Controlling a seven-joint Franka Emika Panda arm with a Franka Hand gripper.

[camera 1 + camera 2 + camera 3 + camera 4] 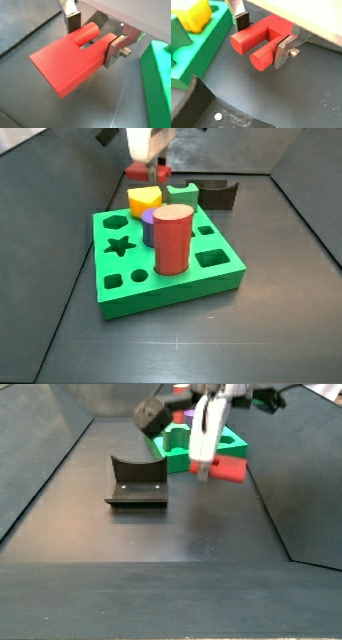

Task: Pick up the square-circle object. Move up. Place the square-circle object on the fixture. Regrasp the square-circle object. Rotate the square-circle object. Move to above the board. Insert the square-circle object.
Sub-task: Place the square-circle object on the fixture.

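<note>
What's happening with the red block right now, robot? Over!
Gripper off the floor beside the board, jaws shut on the square-circle object. Object lies sideways in the grip. Fixture bare. Red cylinder standing in the board.

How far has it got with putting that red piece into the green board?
Picked up: the hand grips the square-circle object, lying sideways in the air beside the board. Whether the fixture step happened isn't shown. Left: moving above the board and inserting.

A red square-circle object (67, 62), with a squarish prong and a round one side by side at one end, lies sideways, raised off the floor just beside the bright green board (167, 278) with cut-out holes.
</note>
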